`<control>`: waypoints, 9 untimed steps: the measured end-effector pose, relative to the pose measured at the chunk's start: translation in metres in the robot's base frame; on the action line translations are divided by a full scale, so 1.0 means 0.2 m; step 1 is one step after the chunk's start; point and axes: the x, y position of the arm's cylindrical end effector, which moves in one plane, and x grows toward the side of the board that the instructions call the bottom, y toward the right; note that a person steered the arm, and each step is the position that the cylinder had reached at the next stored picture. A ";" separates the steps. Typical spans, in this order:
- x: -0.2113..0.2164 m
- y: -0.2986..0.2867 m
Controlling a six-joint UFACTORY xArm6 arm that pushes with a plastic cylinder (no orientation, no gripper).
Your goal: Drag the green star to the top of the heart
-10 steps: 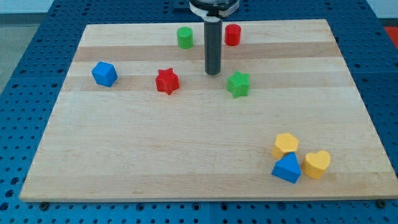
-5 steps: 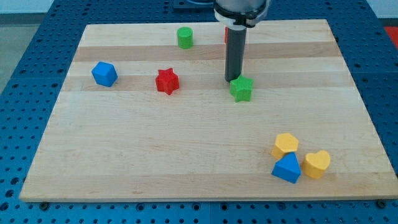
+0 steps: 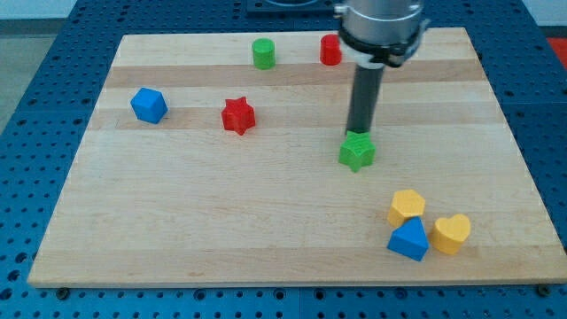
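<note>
The green star (image 3: 357,152) lies right of the board's middle. My tip (image 3: 359,134) touches its top edge, the dark rod rising straight above it. The yellow heart (image 3: 452,232) lies near the view's bottom right, below and to the right of the star, well apart from it.
A yellow hexagon-like block (image 3: 407,206) and a blue block (image 3: 408,240) sit just left of the heart. A red star (image 3: 237,116) and a blue block (image 3: 149,105) lie at the left. A green cylinder (image 3: 263,53) and a red cylinder (image 3: 330,50) stand near the top edge of the wooden board (image 3: 177,230).
My tip has moved right and down, met the green star on its far side, and pushed it down and a little right toward the heart. The other blocks have not moved.
</note>
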 end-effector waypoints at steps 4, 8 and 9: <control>0.01 -0.22; 0.18 0.15; 0.20 0.18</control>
